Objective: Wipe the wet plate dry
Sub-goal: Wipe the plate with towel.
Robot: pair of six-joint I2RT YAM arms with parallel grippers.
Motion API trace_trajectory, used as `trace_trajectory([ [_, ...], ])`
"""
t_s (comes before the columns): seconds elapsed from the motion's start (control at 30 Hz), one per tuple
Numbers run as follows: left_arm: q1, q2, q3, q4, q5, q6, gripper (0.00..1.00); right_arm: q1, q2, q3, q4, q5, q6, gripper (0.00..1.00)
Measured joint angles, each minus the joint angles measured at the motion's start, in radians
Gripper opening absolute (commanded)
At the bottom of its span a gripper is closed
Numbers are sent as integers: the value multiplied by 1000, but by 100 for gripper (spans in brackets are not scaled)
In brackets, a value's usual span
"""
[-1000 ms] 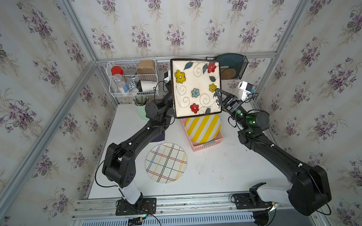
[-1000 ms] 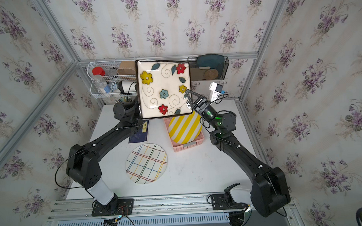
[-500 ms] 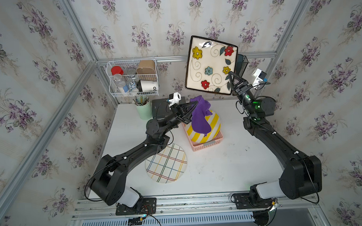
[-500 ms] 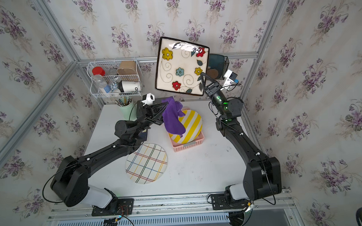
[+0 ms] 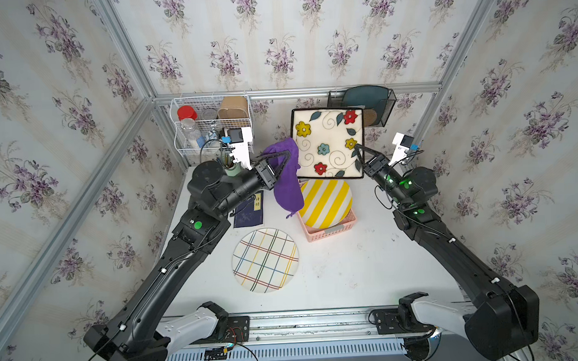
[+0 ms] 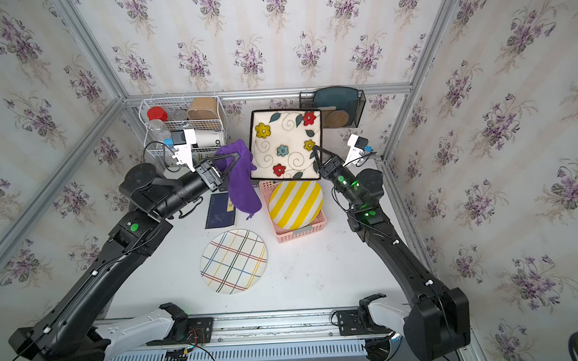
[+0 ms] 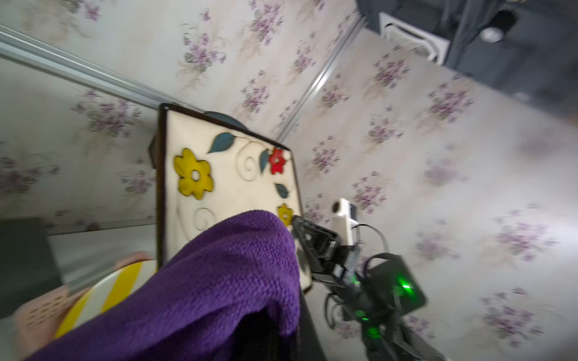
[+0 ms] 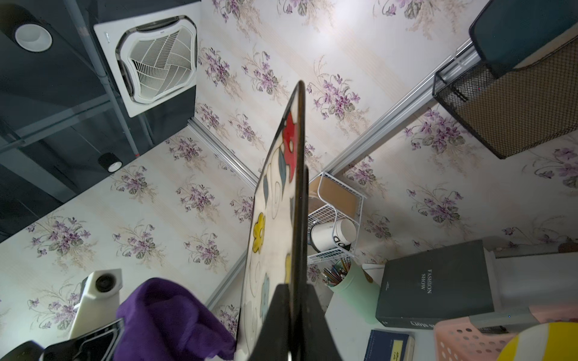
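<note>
Holding square flowered plate [image 5: 327, 143] upright, upper centre of frame, right tool [image 5: 359, 155] clamped on its rim: stiff, breakable, likely slick; grip rim only; left tool [image 5: 288, 153] pinches limp purple cloth [image 5: 286, 184] alongside.

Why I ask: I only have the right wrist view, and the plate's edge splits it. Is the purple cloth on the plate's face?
Observer: In both top views the purple cloth, pinched in the left gripper, sits beside the floral plate's side edge. The face shows uncovered. I cannot tell if they touch.
Operator: Where does the cloth's loose end go?
Observer: It hangs down beside the pink basket that holds the striped plate.
Operator: Anything on the table I can't see?
Observer: A plaid plate lies flat on the table in front of the basket.
</note>
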State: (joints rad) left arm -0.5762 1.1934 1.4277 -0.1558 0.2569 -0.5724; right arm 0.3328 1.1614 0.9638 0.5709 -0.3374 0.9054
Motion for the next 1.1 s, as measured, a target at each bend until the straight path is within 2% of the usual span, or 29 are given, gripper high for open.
trace_trajectory([
  [0.07,0,34,17,-92,-38,66,0,36,-14,1,-19,8,-25,0],
  [0.17,-16,93,58,-148,-12,129,0,93,-21,1,-31,23,-50,0],
  [0.4,-114,213,133,-159,77,152,0,178,4,-3,-68,48,-66,0],
  [0.53,-97,202,190,-211,-23,177,0,177,-17,-11,-79,59,-65,0],
  [0.67,-32,169,213,-242,-117,193,0,177,-39,-7,-76,84,-69,0],
  [0.73,-26,183,233,-245,-93,195,0,190,-34,-6,-73,92,-72,0],
  [0.8,-39,223,259,-241,-24,195,0,245,-13,-1,-75,122,-89,0],
  [0.93,-81,299,307,-239,39,201,0,336,32,-9,-87,82,-90,0],
  [1.0,-82,302,333,-254,0,213,0,346,31,-22,-113,61,-91,0],
  [1.1,-58,295,364,-276,-120,231,0,336,1,-24,-145,77,-98,0],
])
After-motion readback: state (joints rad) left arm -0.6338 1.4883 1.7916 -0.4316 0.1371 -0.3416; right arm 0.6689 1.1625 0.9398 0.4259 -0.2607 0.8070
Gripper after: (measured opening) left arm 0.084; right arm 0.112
